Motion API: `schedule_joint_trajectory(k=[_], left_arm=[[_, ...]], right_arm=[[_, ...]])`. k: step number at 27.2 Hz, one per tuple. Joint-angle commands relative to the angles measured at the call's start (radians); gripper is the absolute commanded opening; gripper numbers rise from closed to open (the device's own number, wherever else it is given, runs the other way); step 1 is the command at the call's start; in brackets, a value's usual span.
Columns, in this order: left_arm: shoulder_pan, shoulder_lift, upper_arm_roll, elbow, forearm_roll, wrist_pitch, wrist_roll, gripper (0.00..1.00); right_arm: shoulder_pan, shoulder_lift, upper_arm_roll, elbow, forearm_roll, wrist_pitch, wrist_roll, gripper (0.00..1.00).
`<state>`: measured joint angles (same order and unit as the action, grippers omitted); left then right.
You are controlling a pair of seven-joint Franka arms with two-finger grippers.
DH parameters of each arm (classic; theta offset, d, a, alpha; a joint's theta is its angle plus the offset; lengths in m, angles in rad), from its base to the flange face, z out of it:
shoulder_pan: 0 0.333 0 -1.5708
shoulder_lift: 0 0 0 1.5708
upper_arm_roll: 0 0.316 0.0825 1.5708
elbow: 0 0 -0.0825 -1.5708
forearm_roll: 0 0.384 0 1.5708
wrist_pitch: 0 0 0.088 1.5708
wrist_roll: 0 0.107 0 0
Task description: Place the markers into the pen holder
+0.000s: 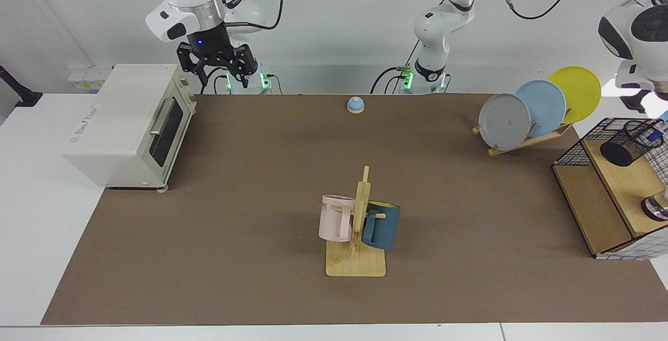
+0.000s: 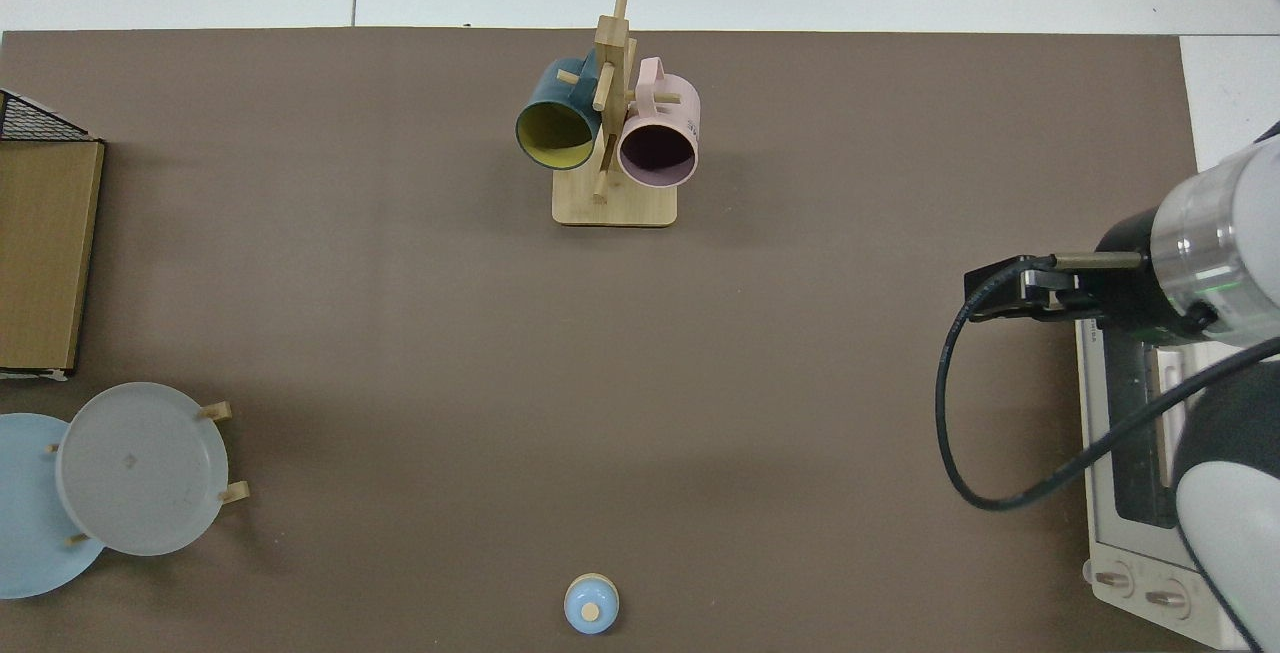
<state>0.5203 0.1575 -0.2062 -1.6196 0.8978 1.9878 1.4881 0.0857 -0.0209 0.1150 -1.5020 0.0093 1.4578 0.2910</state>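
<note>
Your right jaws hang spread wide and empty in the air above the worktop's corner on the robots' side, just off the top front corner of the toaster oven [image 1: 130,127]. In the top view the right arm [image 2: 1200,253] reaches out over the oven [image 2: 1130,453] with its black cable looping beside it.

Your left jaws are cut off by the edge of the facing view. Only the left arm's wrist [image 1: 634,33] shows, high above the wire basket frame [image 1: 574,149], so you cannot tell whether they are open or closed.

The pen holder [image 1: 631,147] stands tilted on the upper wooden step [image 1: 621,184] inside that frame, at the end of the worktop opposite the oven. The marker [image 1: 652,133] shows as a slim white and blue piece across the holder's mouth, with its upper end running out of view. You cannot tell whether anything grips it.

Near the middle of the worktop's near edge stands the wooden mug rack [image 1: 357,260], with the pink mug [image 1: 334,218] and the blue mug [image 1: 381,226] hung on either side. A small blue bell [image 1: 355,104] sits at the robots' edge of the brown mat [image 1: 250,184]. The grey plate [image 1: 503,121], light blue plate [image 1: 543,105] and yellow plate [image 1: 576,90] lean in a rack near the far corner, beside the basket frame.
</note>
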Motion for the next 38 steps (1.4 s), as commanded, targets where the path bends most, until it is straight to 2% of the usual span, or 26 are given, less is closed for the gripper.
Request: schedule_joint_trajectory(k=[1,14,19,38], left_arm=[[0.023,0.027,-0.010,-0.013,0.003,0.013,0.018,0.00],[0.021,0.073,-0.010,-0.014,-0.003,0.023,0.018,0.00],[0.006,0.073,-0.010,-0.020,-0.036,0.008,0.017,0.00],[0.017,0.068,-0.010,-0.063,-0.048,0.026,0.011,0.00]], right_arm=[[-0.032,-0.022,0.006,-0.029,0.009,0.009,0.014,1.00],[-0.035,-0.022,0.006,-0.029,0.009,0.009,0.014,1.00],[-0.035,-0.022,0.006,-0.029,0.009,0.009,0.014,1.00],[-0.035,-0.022,0.006,-0.029,0.009,0.009,0.014,1.00]])
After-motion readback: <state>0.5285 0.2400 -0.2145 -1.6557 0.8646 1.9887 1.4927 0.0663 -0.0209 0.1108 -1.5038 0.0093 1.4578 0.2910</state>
